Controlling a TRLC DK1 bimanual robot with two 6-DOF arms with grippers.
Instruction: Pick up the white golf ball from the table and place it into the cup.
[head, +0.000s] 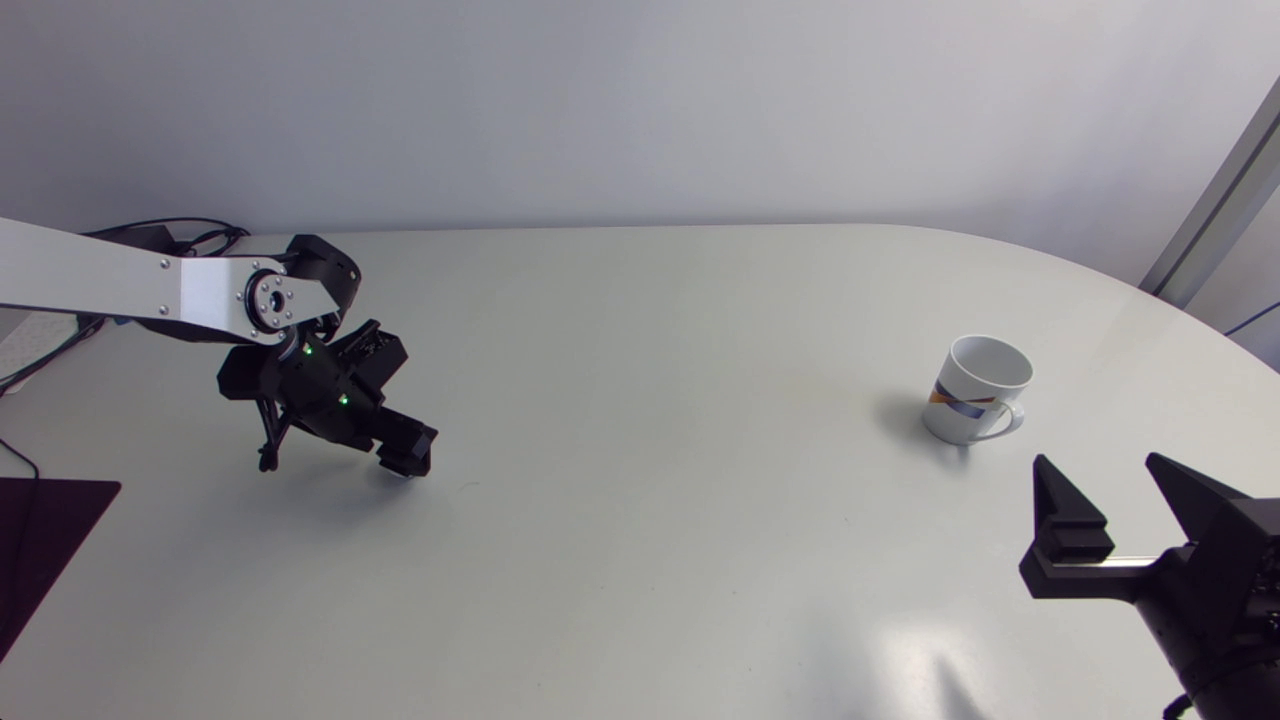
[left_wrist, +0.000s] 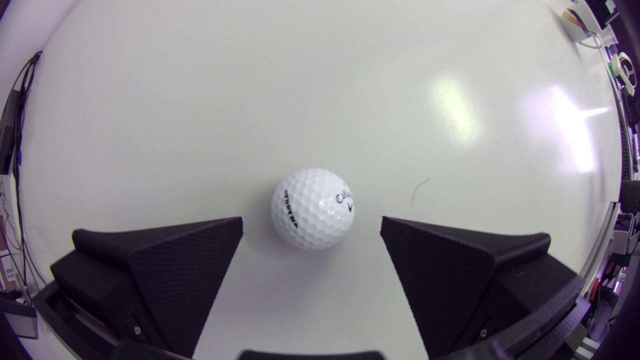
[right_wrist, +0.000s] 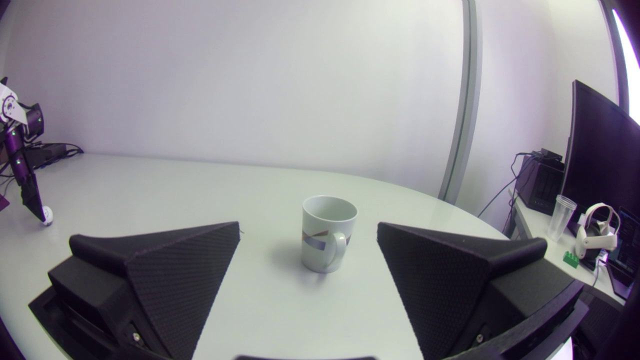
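The left fingers (left_wrist: 190, 265) stand spread, the white golf ball (left_wrist: 312, 209) between them on the bench (head: 650, 400), touching neither, toward its left edge. The cup (head: 975, 390) stands upright near the right edge; the right fingers (right_wrist: 165, 270), also spread, sit just short of it.

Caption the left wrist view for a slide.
White golf ball on the table, sitting untouched in the gap of the open left gripper.

Bright, even indoor light falls from above. The pale worktop (head: 640, 330) carries soft glare patches at the lower right of the head view. The cup (head: 975, 390) throws a faint shadow leftward, and the golf ball (left_wrist: 312, 208) casts a soft one.
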